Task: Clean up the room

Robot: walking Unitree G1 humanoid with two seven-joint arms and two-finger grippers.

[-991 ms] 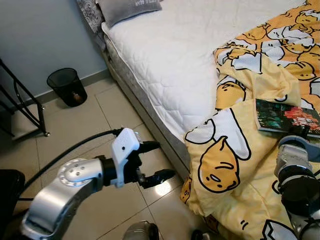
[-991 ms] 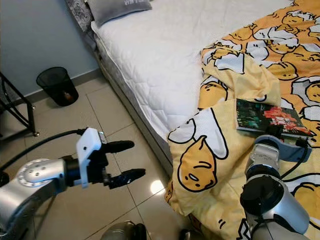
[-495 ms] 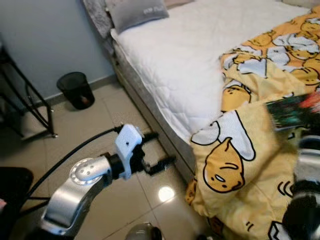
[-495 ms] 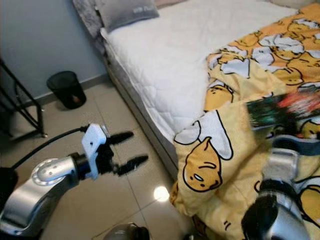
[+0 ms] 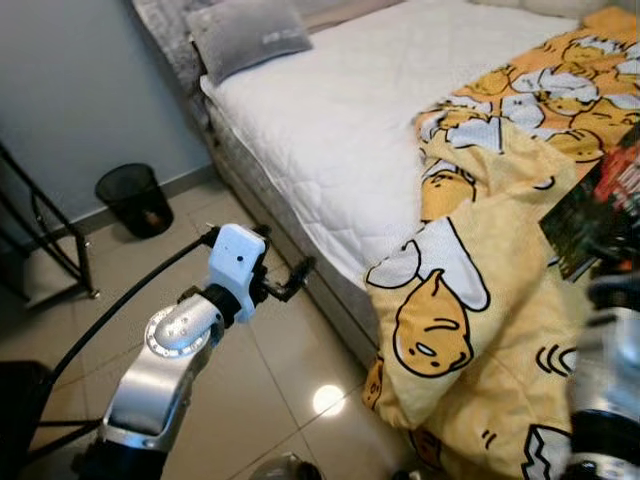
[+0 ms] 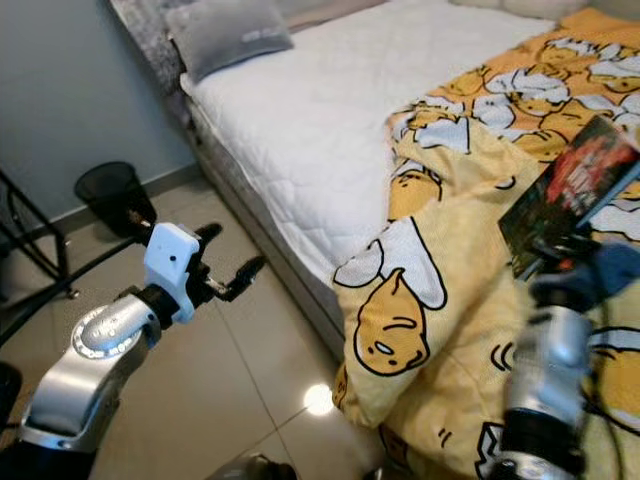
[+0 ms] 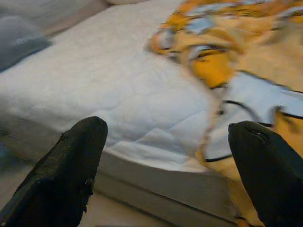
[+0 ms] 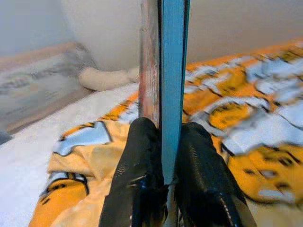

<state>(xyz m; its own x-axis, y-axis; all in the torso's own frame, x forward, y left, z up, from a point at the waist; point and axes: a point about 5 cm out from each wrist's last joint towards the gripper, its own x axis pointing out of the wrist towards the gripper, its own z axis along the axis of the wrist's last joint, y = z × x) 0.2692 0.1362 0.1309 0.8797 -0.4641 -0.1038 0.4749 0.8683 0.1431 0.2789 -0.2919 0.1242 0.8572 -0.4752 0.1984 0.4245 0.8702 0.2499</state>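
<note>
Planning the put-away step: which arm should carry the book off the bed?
Right. The right gripper is shut on the book, lifted clear of the yellow blanket. The left gripper is open and empty, out over the floor beside the bed.

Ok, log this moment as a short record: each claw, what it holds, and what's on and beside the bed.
right claw: shut on the thin dark-covered book with red artwork, lifted and tilted above the blanket
left claw: open, holds nothing, over the floor tiles beside the bed
bed: white quilted mattress, grey pillow at its head
blanket: yellow cartoon-print blanket, hanging over the mattress edge
floor: black mesh wastebasket by the wall
</note>
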